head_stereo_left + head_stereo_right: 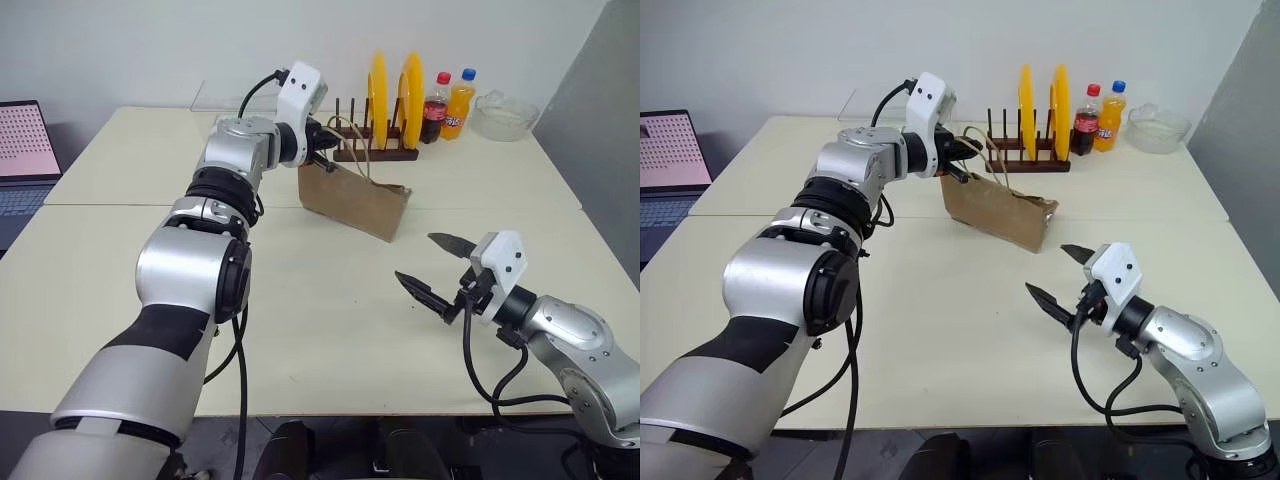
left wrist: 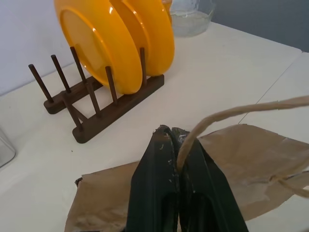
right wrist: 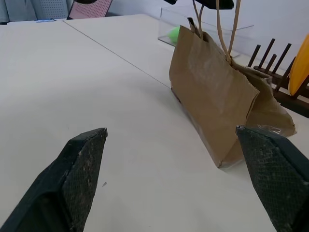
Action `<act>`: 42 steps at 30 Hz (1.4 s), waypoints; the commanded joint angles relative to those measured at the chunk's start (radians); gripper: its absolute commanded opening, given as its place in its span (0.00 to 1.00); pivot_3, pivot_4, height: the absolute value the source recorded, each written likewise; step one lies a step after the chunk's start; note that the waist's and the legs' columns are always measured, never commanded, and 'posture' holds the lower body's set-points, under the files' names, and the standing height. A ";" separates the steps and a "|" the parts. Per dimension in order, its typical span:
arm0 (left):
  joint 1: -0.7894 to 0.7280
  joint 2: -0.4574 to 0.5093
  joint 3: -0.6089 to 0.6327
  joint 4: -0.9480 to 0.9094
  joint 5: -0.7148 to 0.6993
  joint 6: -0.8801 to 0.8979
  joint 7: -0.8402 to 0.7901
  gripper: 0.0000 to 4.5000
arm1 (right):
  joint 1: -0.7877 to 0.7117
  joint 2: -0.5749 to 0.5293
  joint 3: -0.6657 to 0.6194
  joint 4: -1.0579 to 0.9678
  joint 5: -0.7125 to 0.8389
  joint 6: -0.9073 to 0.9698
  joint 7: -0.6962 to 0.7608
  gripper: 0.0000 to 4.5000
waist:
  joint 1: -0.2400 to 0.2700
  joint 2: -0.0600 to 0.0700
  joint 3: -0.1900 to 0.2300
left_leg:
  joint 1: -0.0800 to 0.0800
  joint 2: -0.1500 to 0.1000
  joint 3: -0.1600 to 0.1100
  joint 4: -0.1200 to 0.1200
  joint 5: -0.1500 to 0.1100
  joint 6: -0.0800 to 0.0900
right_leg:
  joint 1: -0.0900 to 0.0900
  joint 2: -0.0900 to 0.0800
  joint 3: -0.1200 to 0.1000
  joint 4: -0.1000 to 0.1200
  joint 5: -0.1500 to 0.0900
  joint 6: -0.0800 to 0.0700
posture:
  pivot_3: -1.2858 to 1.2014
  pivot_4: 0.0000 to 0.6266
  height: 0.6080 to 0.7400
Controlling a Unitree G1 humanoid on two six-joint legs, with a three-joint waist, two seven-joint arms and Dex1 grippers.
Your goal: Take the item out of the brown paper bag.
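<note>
The brown paper bag (image 1: 355, 200) stands creased and leaning on the cream table (image 1: 330, 310), in front of the plate rack. My left gripper (image 1: 325, 157) is above the bag's left top corner, shut on one tan cord handle (image 2: 227, 113), which runs out from between the black fingers (image 2: 159, 183). The bag's other handle (image 3: 234, 26) rises beside it. My right gripper (image 1: 414, 256) hovers open over the table, nearer to me and to the right of the bag, with nothing between its fingers. The item is hidden; I cannot see inside the bag.
A dark wooden rack (image 1: 375, 150) with two yellow plates (image 1: 378, 90) stands just behind the bag. A cola bottle (image 1: 435, 108), an orange soda bottle (image 1: 460, 105) and a glass bowl (image 1: 505, 115) sit at the back right. A laptop (image 1: 22, 150) is at the far left.
</note>
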 commanded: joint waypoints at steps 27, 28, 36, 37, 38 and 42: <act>-0.029 0.034 -0.013 -0.049 0.013 -0.049 -0.064 0.00 | -0.020 0.038 0.004 -0.012 -0.024 -0.021 -0.001 1.00 | -0.001 0.000 0.000 | 0.000 0.000 0.001 0.000 0.000 0.000 | -0.001 0.000 0.001 0.001 0.001 -0.001 | 0.52 0.24 1.00; -0.030 0.035 -0.012 -0.051 0.010 -0.055 -0.074 0.00 | -0.020 0.038 0.004 -0.013 -0.024 -0.021 0.001 1.00 | -0.001 0.000 0.000 | 0.000 0.000 0.001 0.000 0.000 0.000 | -0.001 0.000 0.001 0.001 0.002 -0.003 | 0.52 0.24 1.00; -0.064 0.038 -0.007 -0.058 -0.003 -0.114 -0.155 0.00 | -0.027 0.036 0.004 -0.014 -0.019 -0.012 0.003 1.00 | -0.001 0.000 0.000 | 0.000 0.000 0.001 0.000 0.000 0.000 | -0.001 0.000 0.001 0.001 0.002 -0.004 | 0.52 0.24 1.00; -0.067 0.037 -0.006 -0.056 -0.003 -0.117 -0.155 0.00 | -0.027 0.036 0.004 -0.015 -0.019 -0.012 0.003 1.00 | -0.001 0.000 0.000 | 0.000 0.000 0.001 0.000 0.000 0.000 | -0.001 0.000 0.001 0.001 0.002 -0.004 | 0.52 0.24 1.00; -0.071 0.036 -0.004 -0.053 -0.004 -0.118 -0.153 0.00 | -0.027 0.036 0.003 -0.015 -0.019 -0.011 0.002 1.00 | -0.001 0.000 0.000 | 0.000 0.000 0.001 0.000 0.000 0.000 | -0.001 0.000 0.001 0.001 0.002 -0.004 | 0.52 0.24 1.00; -0.074 0.028 -0.001 -0.052 -0.008 -0.128 -0.166 0.00 | -0.017 0.035 0.002 -0.021 -0.019 -0.008 0.000 1.00 | -0.001 0.000 0.000 | 0.000 0.000 0.001 0.000 0.000 0.000 | -0.001 0.000 0.001 0.001 0.002 -0.004 | 0.52 0.24 1.00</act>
